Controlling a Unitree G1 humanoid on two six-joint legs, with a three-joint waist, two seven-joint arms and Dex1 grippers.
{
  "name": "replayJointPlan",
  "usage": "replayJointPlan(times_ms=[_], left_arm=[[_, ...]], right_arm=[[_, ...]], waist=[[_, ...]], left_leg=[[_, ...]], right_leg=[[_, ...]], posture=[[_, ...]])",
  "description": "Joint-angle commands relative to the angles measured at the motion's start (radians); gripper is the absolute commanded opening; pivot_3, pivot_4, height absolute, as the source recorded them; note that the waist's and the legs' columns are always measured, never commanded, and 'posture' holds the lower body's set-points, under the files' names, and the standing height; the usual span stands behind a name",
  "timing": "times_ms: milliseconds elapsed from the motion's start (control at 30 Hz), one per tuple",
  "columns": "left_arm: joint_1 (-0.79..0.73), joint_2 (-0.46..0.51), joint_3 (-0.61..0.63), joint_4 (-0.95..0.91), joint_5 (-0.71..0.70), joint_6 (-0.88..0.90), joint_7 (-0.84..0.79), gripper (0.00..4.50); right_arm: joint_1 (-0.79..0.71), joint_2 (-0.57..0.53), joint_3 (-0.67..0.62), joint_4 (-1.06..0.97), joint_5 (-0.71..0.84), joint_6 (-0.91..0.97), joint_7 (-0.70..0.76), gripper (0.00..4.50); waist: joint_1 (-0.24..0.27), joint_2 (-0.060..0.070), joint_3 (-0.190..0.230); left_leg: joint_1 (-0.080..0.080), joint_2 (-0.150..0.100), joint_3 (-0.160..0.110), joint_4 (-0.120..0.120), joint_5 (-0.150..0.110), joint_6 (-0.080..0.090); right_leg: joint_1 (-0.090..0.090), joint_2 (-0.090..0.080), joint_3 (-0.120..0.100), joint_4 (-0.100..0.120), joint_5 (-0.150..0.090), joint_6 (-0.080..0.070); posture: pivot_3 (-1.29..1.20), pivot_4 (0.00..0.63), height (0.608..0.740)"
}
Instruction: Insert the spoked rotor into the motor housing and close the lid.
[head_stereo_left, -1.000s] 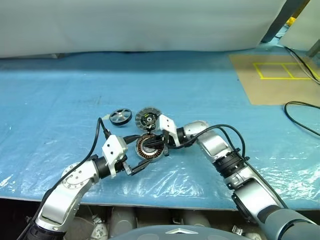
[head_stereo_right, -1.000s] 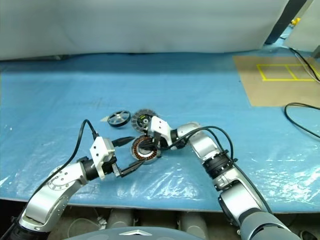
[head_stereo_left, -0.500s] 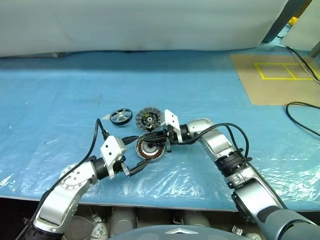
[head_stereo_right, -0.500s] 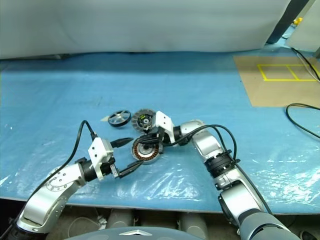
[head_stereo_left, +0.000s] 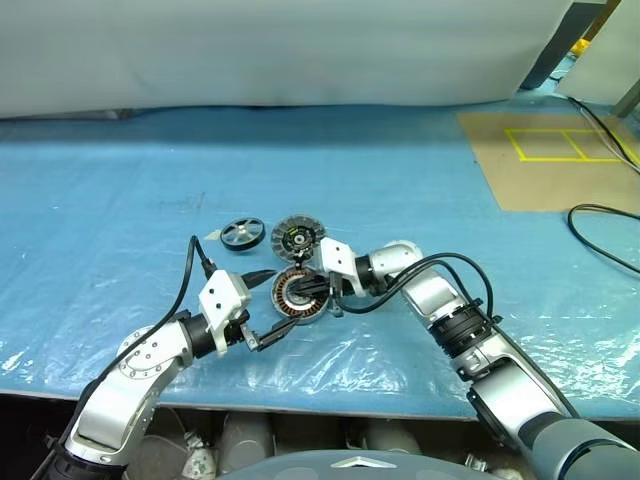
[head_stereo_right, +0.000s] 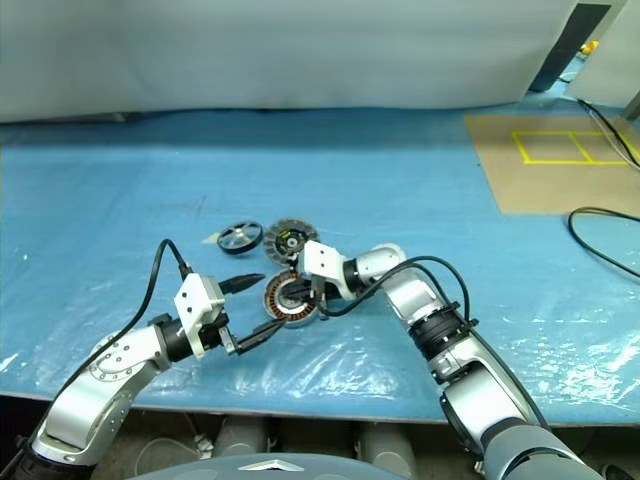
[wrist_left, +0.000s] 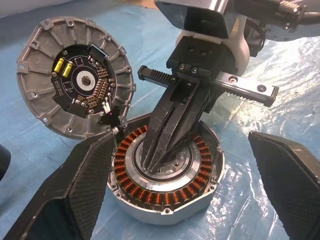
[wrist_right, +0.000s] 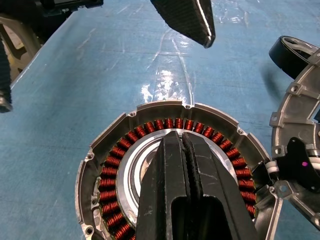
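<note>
The motor housing (head_stereo_left: 292, 309), silver-rimmed with copper windings, lies on the blue sheet near the front edge. My right gripper (head_stereo_left: 301, 291) is shut, and its tips (wrist_left: 152, 162) rest inside the housing's pale centre with nothing held. My left gripper (head_stereo_left: 280, 300) is open at the housing's left side, one finger (wrist_left: 75, 200) on each side of it and apart from it. The lid (head_stereo_left: 296, 238) sits just behind the housing, ribbed face and black centre up, touching its rim (wrist_left: 112, 131). The spoked rotor (head_stereo_left: 241, 233) lies left of the lid.
A brown board with yellow tape lines (head_stereo_left: 545, 155) lies at the far right, with a black cable (head_stereo_left: 605, 230) beside it. White sheeting (head_stereo_left: 280, 50) closes off the back. The table's front edge runs just below my arms.
My right hand tipped up and away for a moment, then came back down; its shut tips are back in the housing's centre. The left arm, the lid and the rotor have kept still.
</note>
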Motion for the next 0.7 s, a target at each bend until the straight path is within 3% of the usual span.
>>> replayJointPlan(times_ms=[33, 133, 233, 367, 533, 700], left_arm=[[0.000, -0.001, 0.001, -0.041, -0.011, 0.000, 0.002, 4.50], [-0.004, -0.002, -0.001, -0.043, -0.013, 0.003, 0.001, 4.50], [-0.008, -0.001, -0.002, -0.041, -0.014, 0.004, -0.002, 4.50], [-0.006, 0.002, 0.003, -0.034, -0.016, -0.001, -0.008, 4.50], [-0.002, -0.004, -0.002, -0.025, -0.008, -0.011, -0.007, 4.50], [-0.002, -0.009, -0.003, -0.024, -0.004, -0.012, -0.005, 4.50]], right_arm=[[0.008, 0.023, -0.033, 0.012, 0.033, 0.019, -0.005, 0.03], [-0.022, 0.068, -0.117, -0.052, 0.165, 0.156, 0.018, 0.03], [-0.029, 0.060, -0.125, -0.095, 0.198, 0.205, 0.057, 0.03], [-0.009, 0.015, -0.067, -0.110, 0.136, 0.169, 0.089, 0.03], [0.006, -0.028, 0.042, 0.030, -0.055, -0.009, 0.019, 0.03], [0.017, -0.023, 0.025, 0.026, -0.036, -0.017, 0.020, 0.03]], waist=[[0.000, 0.000, 0.000], [-0.001, 0.000, 0.000], [-0.002, 0.000, 0.000], [-0.001, 0.000, 0.000], [-0.002, 0.000, 0.000], [-0.003, 0.000, 0.000]], left_leg=[[0.000, 0.000, 0.000, 0.000, 0.000, 0.000], [-0.004, 0.000, 0.000, 0.000, 0.000, 0.000], [-0.013, 0.000, 0.000, 0.000, 0.001, -0.002], [-0.017, 0.000, -0.001, -0.001, 0.003, -0.003], [-0.017, 0.000, -0.001, -0.001, 0.002, -0.004], [-0.007, 0.001, 0.000, 0.000, 0.000, 0.000]], right_leg=[[0.000, 0.000, 0.000, 0.000, 0.000, 0.000], [-0.004, 0.001, 0.000, 0.000, 0.000, 0.000], [-0.012, 0.001, 0.000, 0.000, 0.001, 0.000], [-0.014, 0.001, -0.002, 0.000, 0.002, 0.003], [-0.015, 0.001, -0.002, 0.000, 0.001, 0.000], [-0.007, 0.000, -0.001, 0.000, 0.000, -0.001]], posture=[[0.00, 0.150, 0.740], [0.00, 0.150, 0.740], [0.00, 0.150, 0.740], [0.00, 0.150, 0.740], [0.00, 0.150, 0.740], [0.00, 0.150, 0.740]])
